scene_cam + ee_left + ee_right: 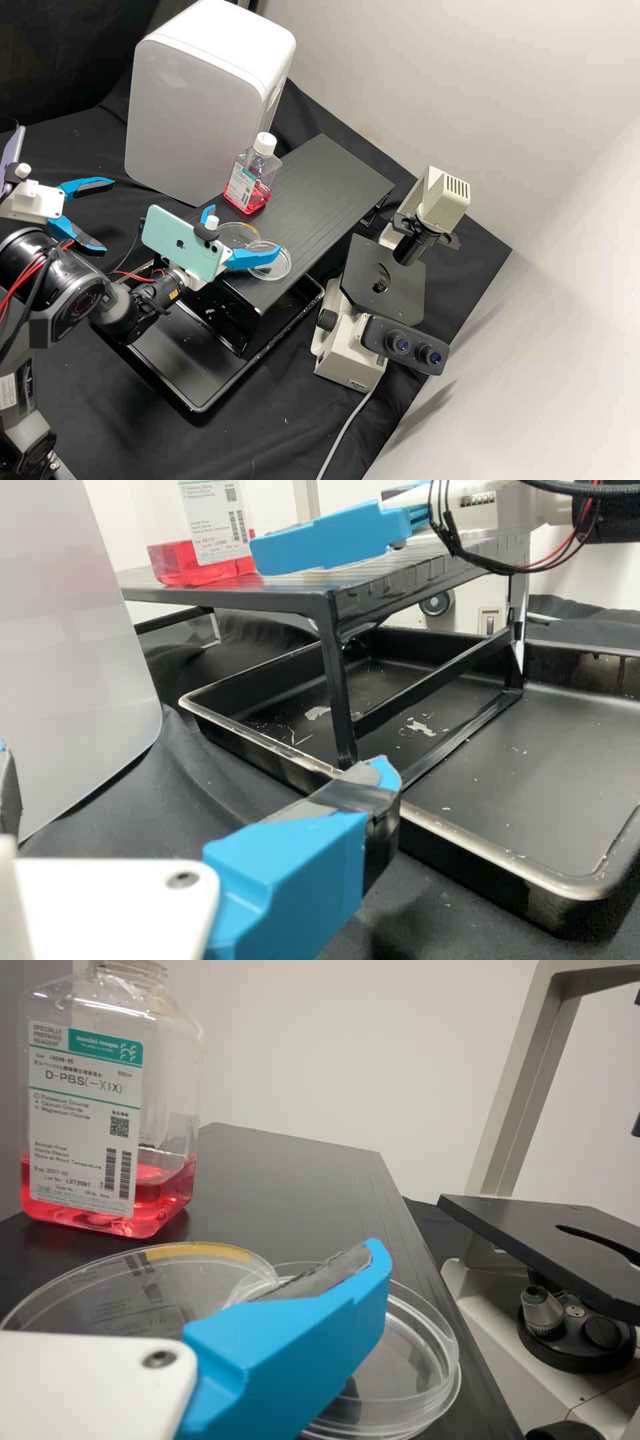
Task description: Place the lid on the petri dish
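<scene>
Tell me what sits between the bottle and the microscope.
Nothing: the high view shows bare shelf from bottle to microscope, and the right wrist view agrees.

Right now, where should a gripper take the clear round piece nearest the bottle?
Take the piece by its rim, two opposite edges, from straight above. It lies flat and shallow on the shelf, and the other dish sits close beside it.

Clear petri dish (279, 262), clear lid (238, 233) streaked yellow, black ribbed platform (323, 190), bottle (252, 170) holding red liquid (245, 197)
</scene>
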